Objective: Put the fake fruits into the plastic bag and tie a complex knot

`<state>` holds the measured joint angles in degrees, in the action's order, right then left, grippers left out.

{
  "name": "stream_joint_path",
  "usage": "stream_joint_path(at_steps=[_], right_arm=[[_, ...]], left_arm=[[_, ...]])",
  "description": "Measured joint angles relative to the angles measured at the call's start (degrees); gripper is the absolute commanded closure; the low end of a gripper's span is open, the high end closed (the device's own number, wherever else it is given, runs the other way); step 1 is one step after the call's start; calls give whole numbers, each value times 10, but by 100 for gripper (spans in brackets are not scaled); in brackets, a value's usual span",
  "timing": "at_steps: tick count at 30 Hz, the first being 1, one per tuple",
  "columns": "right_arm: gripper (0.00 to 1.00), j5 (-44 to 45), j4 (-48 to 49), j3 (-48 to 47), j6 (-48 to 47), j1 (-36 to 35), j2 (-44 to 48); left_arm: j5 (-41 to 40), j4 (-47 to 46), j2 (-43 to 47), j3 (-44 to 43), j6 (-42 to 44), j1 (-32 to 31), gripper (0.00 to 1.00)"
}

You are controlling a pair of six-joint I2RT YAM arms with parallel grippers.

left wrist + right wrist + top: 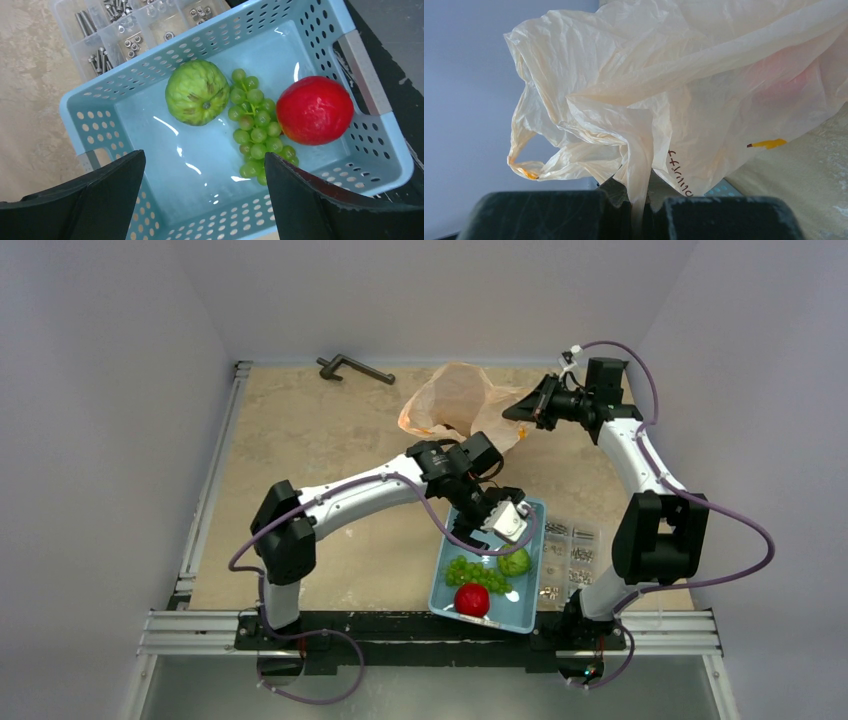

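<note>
Basket [533, 585] sits at the counter's [320, 440] near edge, holding a round fruit [197, 92], the grape bunch [255, 130] and a second round fruit [315, 110]. Screw box [572, 552] just right of it, bag [455, 400] way behind.

Light falls soft and even from above, shadows faint. White glare streaks the basket [200, 150] floor between my left fingers [90, 200], which loom dark and featureless; ahead of my right gripper [631, 215] the plastic bag [674, 100] glows, creases sharp.
</note>
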<state>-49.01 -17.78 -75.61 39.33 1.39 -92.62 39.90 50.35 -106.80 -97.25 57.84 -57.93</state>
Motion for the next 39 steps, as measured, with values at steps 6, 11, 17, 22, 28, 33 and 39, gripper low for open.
stream_joint_path(at_steps=[6, 11, 17, 22, 28, 33, 39], right_arm=[[100, 0, 0, 0, -3, 0, 0], [100, 0, 0, 0, -3, 0, 0], [100, 0, 1, 0, -3, 0, 0], [100, 0, 3, 2, -3, 0, 0], [100, 0, 7, 13, -3, 0, 0], [100, 0, 9, 17, -3, 0, 0], [100, 0, 11, 17, -3, 0, 0]], left_arm=[[-27, -77, -48, 7, -38, -23, 7], [-52, -146, -84, 35, -63, -34, 6], [-72, -196, -125, 36, -92, -49, 5], [-77, -215, -145, 37, -102, -67, 5], [-78, -229, -149, 45, -110, -81, 29], [-75, -242, -144, 60, -125, -78, 53], [-51, -226, -51, 123, -155, -46, 63]])
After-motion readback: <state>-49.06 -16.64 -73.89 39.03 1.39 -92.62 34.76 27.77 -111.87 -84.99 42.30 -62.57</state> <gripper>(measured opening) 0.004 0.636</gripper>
